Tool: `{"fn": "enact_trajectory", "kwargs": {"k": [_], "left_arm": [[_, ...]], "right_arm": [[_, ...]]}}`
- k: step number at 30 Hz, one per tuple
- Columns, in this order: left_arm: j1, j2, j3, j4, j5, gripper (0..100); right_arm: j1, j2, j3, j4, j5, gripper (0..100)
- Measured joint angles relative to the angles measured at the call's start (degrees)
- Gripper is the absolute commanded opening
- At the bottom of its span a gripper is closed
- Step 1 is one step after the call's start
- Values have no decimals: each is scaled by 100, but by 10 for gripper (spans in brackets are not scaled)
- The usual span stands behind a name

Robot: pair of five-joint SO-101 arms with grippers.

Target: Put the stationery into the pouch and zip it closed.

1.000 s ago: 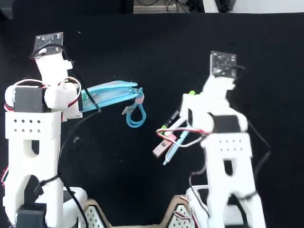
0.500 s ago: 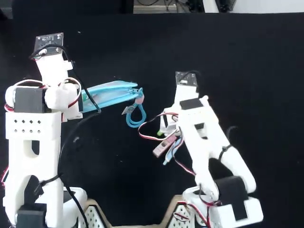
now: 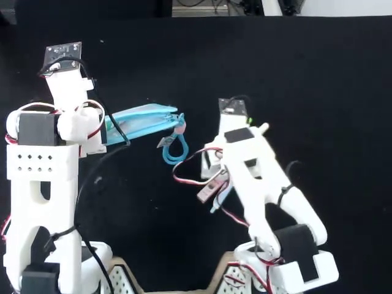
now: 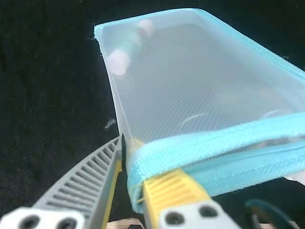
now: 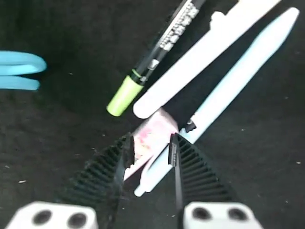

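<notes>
Your left gripper [image 4: 125, 160] is clamped tight on the zipper edge of the blue pouch [image 4: 190, 86], left of the middle in the high view. Your right gripper [image 5: 148, 149] has its fingers a little apart, one on each side of the pink eraser [image 5: 153, 133], just beside the white pen [image 5: 205, 50].

Robotics lab bench: black-covered table [image 3: 318, 73]; cables [image 3: 245, 7] beyond its far edge.

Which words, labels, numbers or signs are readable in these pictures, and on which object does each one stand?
Black pen: white print along the barrel, too blurred to read.
Pink eraser: faint marks on its surface, not readable.
Pouch: no text visible.
No text can be read anywhere.
</notes>
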Motion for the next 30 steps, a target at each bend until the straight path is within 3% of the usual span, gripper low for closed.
{"fn": "enact_trajectory", "kwargs": {"k": [18,30], "left_arm": [[0,0,0,0,0,30],[0,0,0,0,0,30]], "right_arm": [[-158,343,-18,-220,-299,113],[396,1582,-949,97,-44,113]]}}
